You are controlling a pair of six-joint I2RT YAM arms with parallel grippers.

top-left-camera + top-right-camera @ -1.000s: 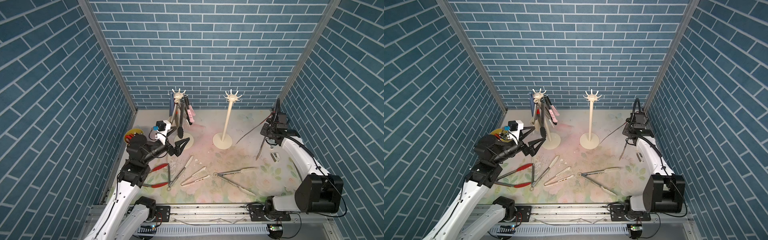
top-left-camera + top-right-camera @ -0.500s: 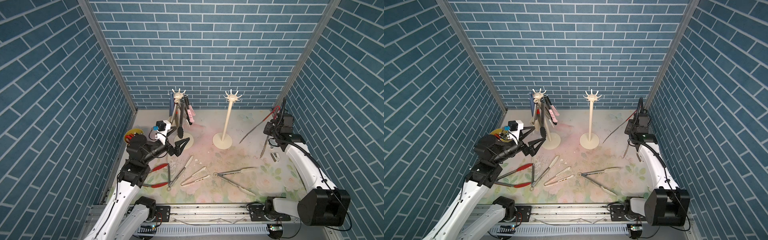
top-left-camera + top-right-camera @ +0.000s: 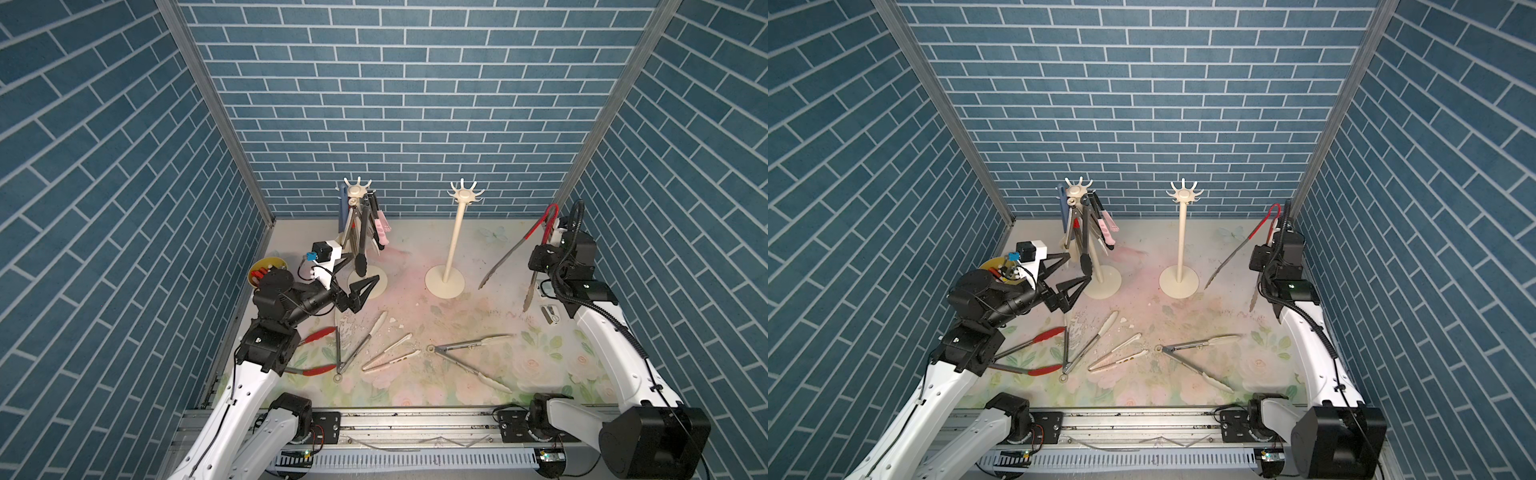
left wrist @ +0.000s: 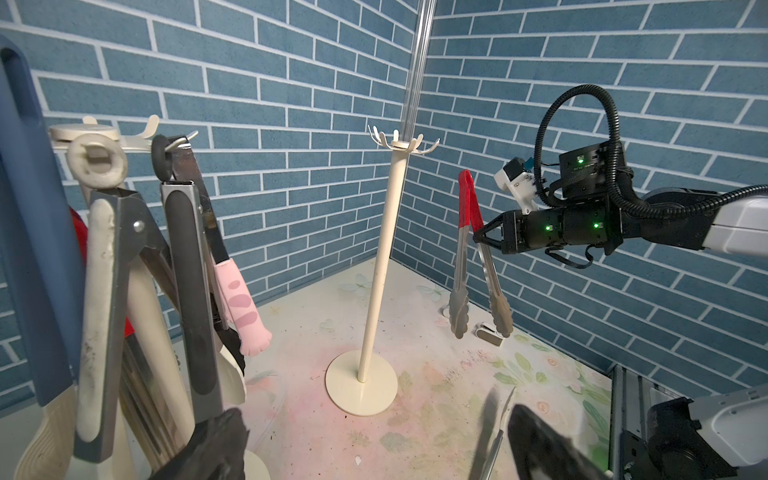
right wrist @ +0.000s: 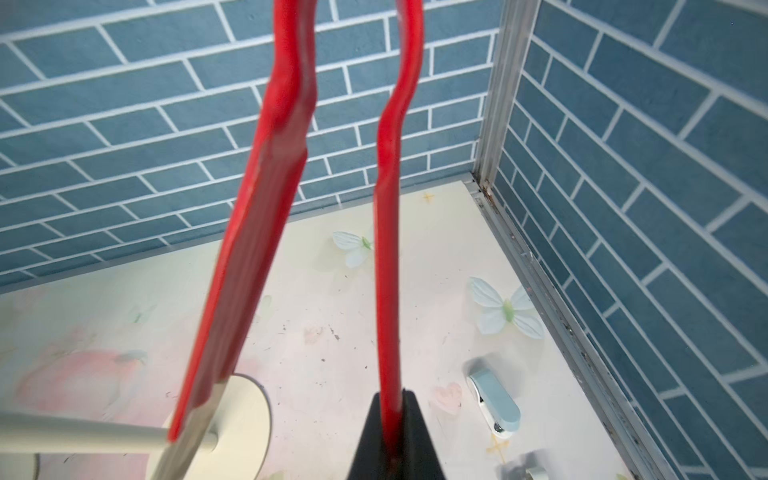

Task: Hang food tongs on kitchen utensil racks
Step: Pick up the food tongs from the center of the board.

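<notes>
Both top views show two cream kitchen utensil racks at the back. The left rack (image 3: 356, 191) carries several hanging food tongs (image 3: 361, 232); the right rack (image 3: 455, 237) has bare hooks (image 4: 401, 143). My right gripper (image 3: 546, 241) is shut on one arm of red-handled steel tongs (image 3: 513, 251), held in the air by the right wall with the tips down (image 4: 459, 307). In the right wrist view the jaws (image 5: 390, 399) pinch the red arm (image 5: 386, 249). My left gripper (image 3: 363, 268) stands open and holds nothing, high above the table in front of the left rack's hanging tongs. More tongs (image 3: 361, 343) lie on the table.
Red-tipped tongs (image 3: 318, 370), slim beige tongs (image 3: 390, 353) and cream-tipped steel tongs (image 3: 469, 353) lie across the front of the floral table. A yellow cup (image 3: 268, 268) of markers sits at the left wall. A small stapler (image 5: 494, 399) lies by the right wall.
My right arm has lifted the red-handled tongs higher along the right wall. The left arm has not moved.
</notes>
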